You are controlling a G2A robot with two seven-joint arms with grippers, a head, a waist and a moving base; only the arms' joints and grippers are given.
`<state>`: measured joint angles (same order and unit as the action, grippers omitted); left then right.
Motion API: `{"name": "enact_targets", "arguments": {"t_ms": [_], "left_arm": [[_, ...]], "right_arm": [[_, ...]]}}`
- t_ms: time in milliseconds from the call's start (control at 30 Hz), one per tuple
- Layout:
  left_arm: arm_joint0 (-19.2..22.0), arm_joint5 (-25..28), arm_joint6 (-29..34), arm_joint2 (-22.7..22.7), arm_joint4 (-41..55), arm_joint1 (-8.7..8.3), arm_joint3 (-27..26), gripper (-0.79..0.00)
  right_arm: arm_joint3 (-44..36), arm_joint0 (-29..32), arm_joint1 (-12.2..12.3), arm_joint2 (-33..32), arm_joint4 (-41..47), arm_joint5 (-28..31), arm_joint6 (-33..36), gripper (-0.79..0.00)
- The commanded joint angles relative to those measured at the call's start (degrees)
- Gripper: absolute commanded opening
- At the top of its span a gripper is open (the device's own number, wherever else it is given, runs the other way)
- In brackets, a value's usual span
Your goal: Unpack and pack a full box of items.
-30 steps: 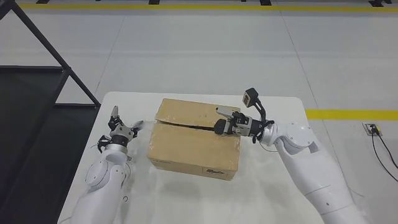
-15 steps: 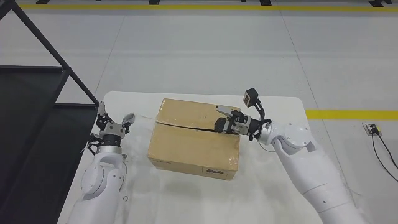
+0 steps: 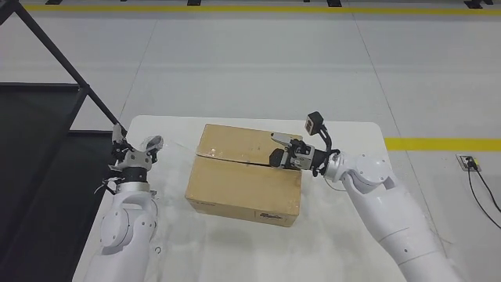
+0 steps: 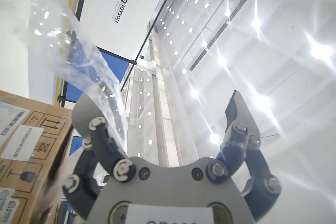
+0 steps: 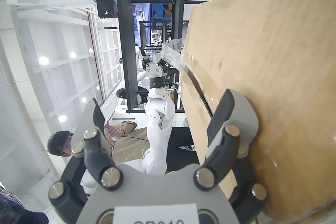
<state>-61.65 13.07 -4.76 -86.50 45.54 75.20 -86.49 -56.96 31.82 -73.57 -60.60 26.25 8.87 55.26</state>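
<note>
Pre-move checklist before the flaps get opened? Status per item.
1. Tape off box: not ok, strip runs from the box edge to the left gripper.
2. Left grip on tape: not ok, jaws open, strip clings to one finger.
3. Right gripper bracing box: ok, one finger on the top by the seam, jaws open.
4. Seam clear of tape along its length: cannot tell.
5. Box fully on table: ok.
</note>
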Motion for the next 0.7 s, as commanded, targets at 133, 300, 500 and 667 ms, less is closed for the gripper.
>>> {"name": "enact_targets", "arguments": {"t_ms": [133, 300, 500, 667], "left_arm": [[-0.7, 0.5, 0.0, -0.5, -0.8, 0.15, -2.3, 0.000], [-1.2, 0.7, 0.3, -0.6, -2.1, 0.28, -4.4, 0.000], [-1.8, 1.3, 0.4, -0.2, -4.1, 0.51, -6.9, 0.000], [-1.9, 1.5, 0.6, 0.6, -5.6, 0.76, -8.7, 0.000]], "right_arm": [[0.6, -0.2, -0.1, 0.1, 0.0, 0.2, 0.2, 0.000], [0.9, -0.2, -0.2, 0.0, 0.1, 0.3, 0.2, 0.000], [1.2, -0.3, -0.3, 0.0, 0.0, 0.2, 0.2, 0.000], [1.3, -0.3, -0.4, -0.2, 0.0, 0.5, 0.5, 0.000]]}}
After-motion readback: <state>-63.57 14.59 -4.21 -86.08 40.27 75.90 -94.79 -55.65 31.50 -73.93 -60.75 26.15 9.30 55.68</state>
